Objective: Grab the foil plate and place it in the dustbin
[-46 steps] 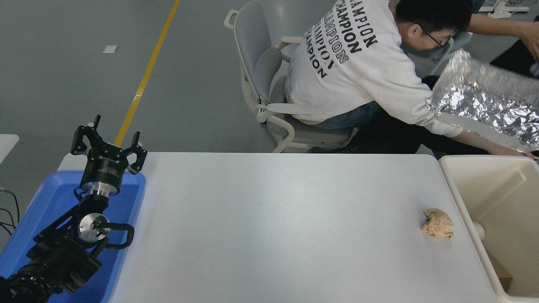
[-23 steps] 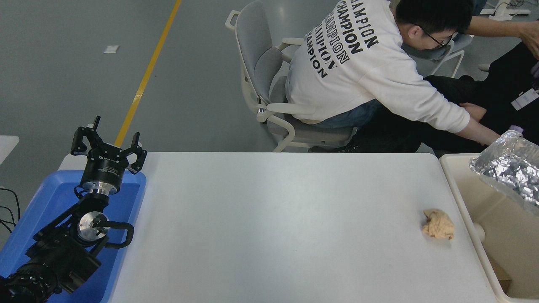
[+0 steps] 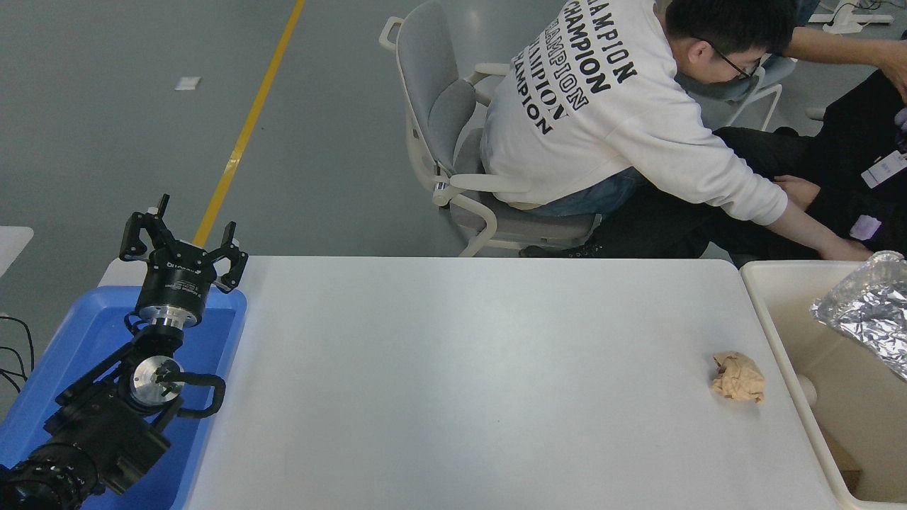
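- Left gripper [image 3: 183, 244] parked at the lower left above the blue tray [image 3: 67, 340], fingers spread, nothing between them
- Right gripper nowhere in view
- White table [image 3: 460, 354] bearing a crumpled tan paper ball [image 3: 738, 377] near its right edge
- Foil plate [image 3: 866, 312] (shiny, crinkled) tilted above the dustbin [image 3: 779, 333], at the far right, cut off by the picture's edge
- Person in a white sweatshirt [image 3: 602, 106] seated beyond the table, hand [image 3: 847, 249] stretched toward the bin's far rim

foil plate [image 3: 868, 312] cut by right edge; dustbin [image 3: 779, 333] likewise; right arm unseen
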Robot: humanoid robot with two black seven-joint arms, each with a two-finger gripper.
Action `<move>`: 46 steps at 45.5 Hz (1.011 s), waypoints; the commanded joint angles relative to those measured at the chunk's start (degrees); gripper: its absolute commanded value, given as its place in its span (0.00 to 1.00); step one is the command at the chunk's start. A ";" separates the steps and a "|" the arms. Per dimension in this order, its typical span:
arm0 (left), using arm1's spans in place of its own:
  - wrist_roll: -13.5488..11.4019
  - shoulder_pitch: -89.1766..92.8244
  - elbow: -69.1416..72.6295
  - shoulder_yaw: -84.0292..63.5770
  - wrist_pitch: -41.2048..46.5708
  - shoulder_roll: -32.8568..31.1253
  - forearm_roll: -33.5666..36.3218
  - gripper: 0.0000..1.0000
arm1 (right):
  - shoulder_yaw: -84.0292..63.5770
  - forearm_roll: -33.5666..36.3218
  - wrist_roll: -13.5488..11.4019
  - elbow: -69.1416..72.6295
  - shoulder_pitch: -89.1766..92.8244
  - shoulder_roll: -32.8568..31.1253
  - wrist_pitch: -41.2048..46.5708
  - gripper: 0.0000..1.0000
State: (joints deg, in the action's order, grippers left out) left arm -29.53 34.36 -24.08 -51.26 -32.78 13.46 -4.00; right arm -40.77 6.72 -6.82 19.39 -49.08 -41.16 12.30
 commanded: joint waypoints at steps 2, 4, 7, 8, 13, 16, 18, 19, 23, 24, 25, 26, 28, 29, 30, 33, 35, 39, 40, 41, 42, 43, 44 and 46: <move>0.00 0.00 0.00 0.02 0.00 0.08 -0.04 0.99 | 4.82 -0.22 -0.03 -15.08 11.28 7.75 -2.28 0.00; 0.00 0.00 0.00 -0.07 0.00 -0.01 0.04 0.99 | 4.82 -0.13 0.06 -16.40 12.43 8.55 -2.72 0.00; 0.00 0.00 0.00 -0.07 0.00 -0.01 0.05 0.99 | 4.82 0.13 -0.03 -17.63 13.48 9.69 -4.12 0.00; 0.00 0.00 0.00 0.02 0.00 -0.01 -0.04 0.99 | 4.82 0.13 -0.03 -17.72 13.83 9.87 -4.65 0.00; 0.00 0.00 0.00 0.02 0.00 0.08 0.04 0.99 | 4.91 0.22 -0.03 -17.63 14.28 10.22 -5.80 0.00; 0.00 0.00 0.00 0.02 0.00 -0.01 0.05 0.99 | 4.99 0.22 -0.03 -17.46 14.28 10.31 -5.80 0.00; 0.00 0.00 0.00 -0.07 0.00 -0.01 -0.04 0.99 | 5.08 0.31 -0.03 -17.28 14.19 10.22 -5.80 0.00; 0.00 0.00 0.00 -0.07 0.00 0.08 -0.04 0.99 | 5.08 0.31 -0.03 -17.28 14.19 10.22 -5.80 0.00; 0.00 0.00 0.00 -0.07 0.00 -0.01 -0.04 0.99 | 5.08 0.31 0.06 -17.28 14.19 10.22 -5.88 0.00; 0.00 0.00 0.00 -0.07 0.00 -0.01 0.04 0.99 | 5.08 0.31 0.06 -17.28 14.28 10.22 -5.88 0.00; 0.00 0.00 0.00 0.02 0.00 -0.01 0.05 0.99 | 5.00 0.31 0.06 -17.28 14.28 10.22 -5.97 0.00; 0.00 0.00 0.00 0.02 0.00 -0.01 -0.04 0.99 | 4.99 0.31 0.06 -17.37 14.28 10.22 -6.15 0.15; 0.00 0.00 0.00 0.02 0.00 -0.01 -0.04 0.99 | 4.99 0.31 0.06 -17.37 14.28 10.22 -6.76 0.49; 0.00 0.00 0.00 0.02 0.00 -0.01 -0.04 0.99 | 4.99 0.31 0.14 -17.46 14.28 10.22 -7.37 0.62; 0.00 0.00 0.00 0.02 0.00 -0.01 -0.04 0.99 | 4.99 0.31 0.14 -17.46 14.19 10.22 -8.16 0.72; 0.00 0.00 0.00 0.02 0.00 -0.01 -0.04 0.99 | 4.99 0.31 0.14 -17.11 14.28 10.31 -10.71 0.92; 0.00 0.00 0.00 -0.07 0.00 -0.01 -0.04 0.99 | 5.08 0.40 0.14 -16.93 14.28 10.31 -12.20 0.96; 0.00 0.00 0.00 0.02 0.00 -0.01 -0.04 0.99 | 5.08 0.48 0.14 -16.76 14.10 10.22 -12.48 1.00; 0.00 0.00 0.00 0.02 0.00 -0.01 -0.04 0.99 | 5.08 0.48 0.14 -16.67 14.10 10.22 -12.48 1.00; 0.00 0.00 0.00 0.02 0.00 -0.01 -0.04 0.99 | 5.08 0.48 0.14 -16.49 14.10 10.22 -12.48 1.00; 0.00 0.00 0.00 0.02 0.00 -0.01 -0.04 0.99 | 5.08 0.48 0.14 -16.23 14.10 10.13 -12.48 1.00; 0.00 0.00 0.00 -0.07 0.00 0.08 -0.04 0.99 | 5.08 0.48 0.14 -15.79 13.93 10.04 -12.48 1.00; 0.00 0.00 0.00 0.02 0.00 -0.01 -0.04 0.99 | 5.08 0.48 0.14 -15.27 13.75 9.96 -12.48 1.00; 0.00 0.00 0.00 0.02 0.00 -0.01 0.04 0.99 | 5.00 0.48 0.14 -13.60 13.40 9.69 -12.48 1.00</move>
State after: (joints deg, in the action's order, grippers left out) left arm -29.53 34.37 -24.08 -51.28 -32.78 13.46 -4.04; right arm -35.75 7.13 -6.70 2.90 -35.07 -31.05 1.50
